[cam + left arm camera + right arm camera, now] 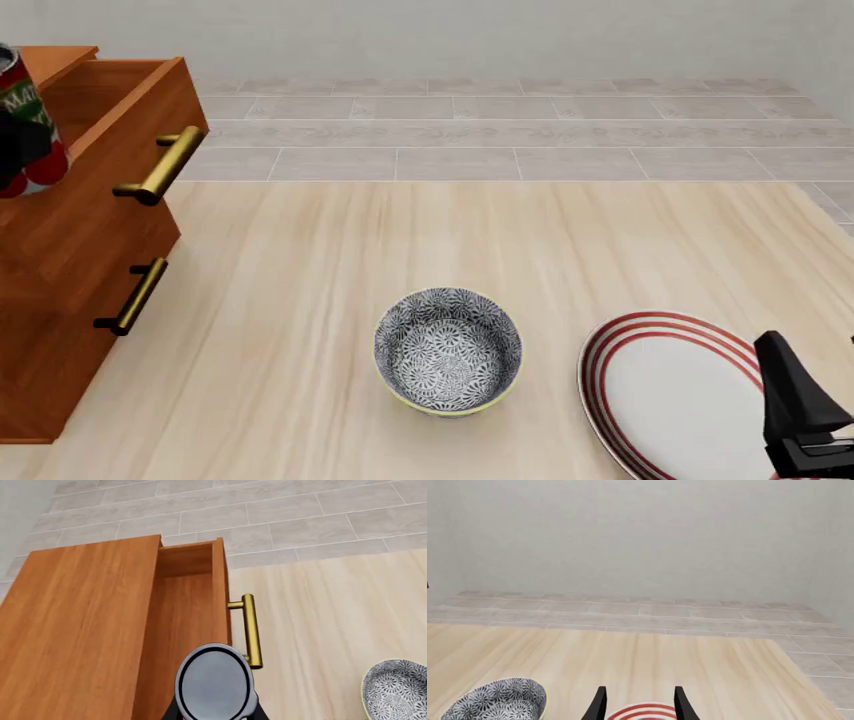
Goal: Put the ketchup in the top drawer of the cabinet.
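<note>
Resting between left jaws: ketchup (215, 682)

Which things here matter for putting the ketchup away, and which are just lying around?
Part of the job: ketchup, held by the left gripper; top drawer, pulled open; cabinet.
Lying about: patterned bowl; red-striped plate.

Pale wooden table (400, 250) with cabinet (54, 300), bowl (447, 350), plate (674, 395).

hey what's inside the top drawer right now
The top drawer stands open and shows only bare wood. The ketchup, held above it by the left hand, hides part of the drawer's inside.
</note>
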Available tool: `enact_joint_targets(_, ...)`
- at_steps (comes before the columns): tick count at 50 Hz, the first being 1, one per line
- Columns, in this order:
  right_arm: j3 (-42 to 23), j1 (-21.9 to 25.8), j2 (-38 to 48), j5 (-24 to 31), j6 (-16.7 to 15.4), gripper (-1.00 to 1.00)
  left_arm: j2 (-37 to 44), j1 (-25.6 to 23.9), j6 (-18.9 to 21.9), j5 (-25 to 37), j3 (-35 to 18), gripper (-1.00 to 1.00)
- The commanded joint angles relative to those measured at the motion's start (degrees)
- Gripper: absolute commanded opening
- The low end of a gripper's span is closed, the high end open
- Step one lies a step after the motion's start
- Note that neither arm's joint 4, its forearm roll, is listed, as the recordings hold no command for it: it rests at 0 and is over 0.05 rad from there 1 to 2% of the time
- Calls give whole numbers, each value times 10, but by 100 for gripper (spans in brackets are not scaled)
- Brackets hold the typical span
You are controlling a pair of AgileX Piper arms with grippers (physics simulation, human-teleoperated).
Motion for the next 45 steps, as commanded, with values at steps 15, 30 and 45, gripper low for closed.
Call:
enact_joint_targets(15,-1,3,0,5,-1,100,15,17,28,12,-29,-100)
enact_joint_targets(30,5,3,0,2,-2,100,19,29,31,13,-34,-100)
enact_joint_targets(45,0,3,0,7,-3,100,24,48,29,-5,-13,-100)
